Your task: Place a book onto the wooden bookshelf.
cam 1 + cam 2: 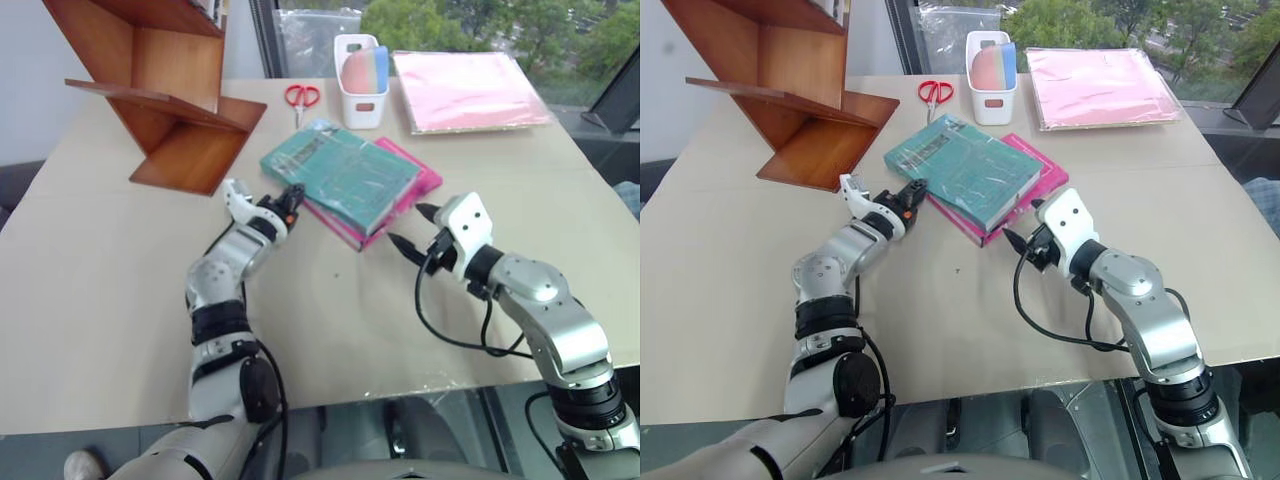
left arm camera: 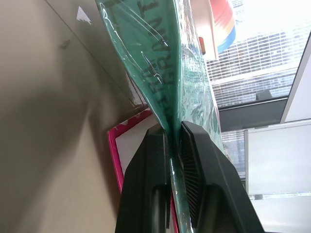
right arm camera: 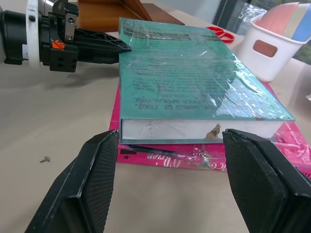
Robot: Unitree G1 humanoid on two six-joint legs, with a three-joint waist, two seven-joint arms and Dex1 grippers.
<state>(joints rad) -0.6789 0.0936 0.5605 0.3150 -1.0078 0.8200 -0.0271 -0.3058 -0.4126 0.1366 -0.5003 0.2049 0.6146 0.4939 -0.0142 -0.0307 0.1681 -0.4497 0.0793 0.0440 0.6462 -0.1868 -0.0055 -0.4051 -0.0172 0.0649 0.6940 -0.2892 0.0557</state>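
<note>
Pinching the book [image 1: 345, 172], the left end effector [image 1: 291, 196] grips its cover.

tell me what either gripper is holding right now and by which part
The left gripper pinches the teal book by its cover edge; the right gripper is open, holding nothing.

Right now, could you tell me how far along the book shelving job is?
Early. Done: the left gripper has shut on the teal book's cover edge. In hand: the right gripper waits open at its page edge; the book lies on the pink book. Left: lifting it onto the wooden bookshelf.
</note>
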